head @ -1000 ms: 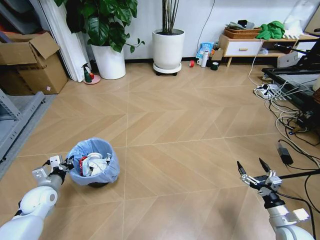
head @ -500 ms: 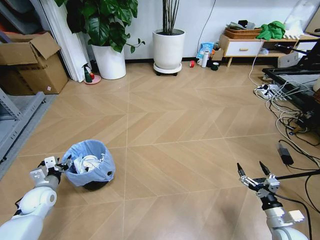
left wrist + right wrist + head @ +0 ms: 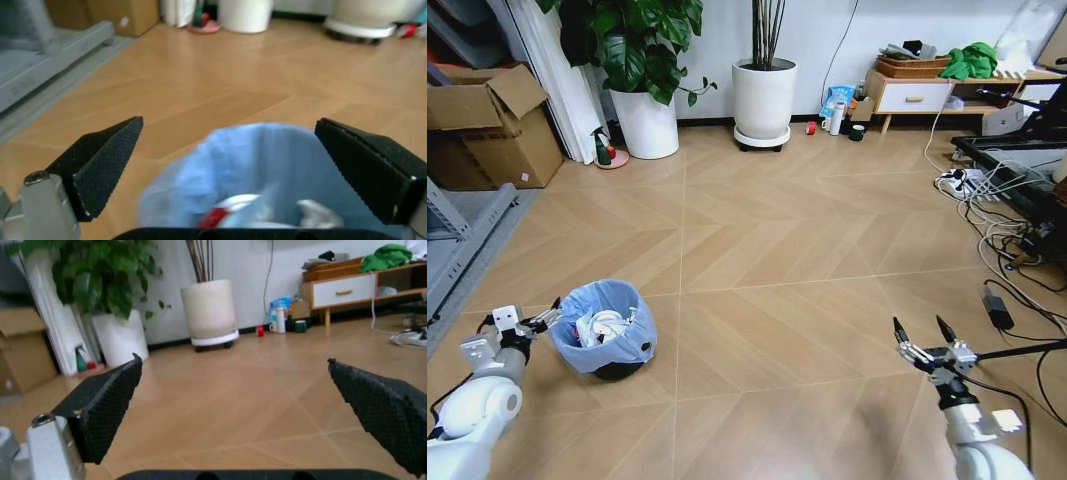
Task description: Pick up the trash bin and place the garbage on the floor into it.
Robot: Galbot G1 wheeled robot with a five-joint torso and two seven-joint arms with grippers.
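**Bin stands filled, both arms empty**

Head view: the trash bin [image 3: 605, 341] stands on the floor [image 3: 777, 260], garbage [image 3: 605, 328] inside. The left gripper [image 3: 537, 322] sits just beside its rim, jaws wide; the right gripper [image 3: 924, 342] hangs well apart, jaws wide.

Left wrist view: the jaws frame the bin's blue bag [image 3: 267, 165], apparently released.

Right wrist view: bare floorboards between wide jaws.

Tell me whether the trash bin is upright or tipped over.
Upright. The trash bin stands on the floor with its bag-lined mouth facing up, litter visible inside; the open left gripper is beside it.

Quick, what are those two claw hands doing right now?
Left gripper: open, empty, beside the trash bin.
Right gripper: open, empty, above the floor.
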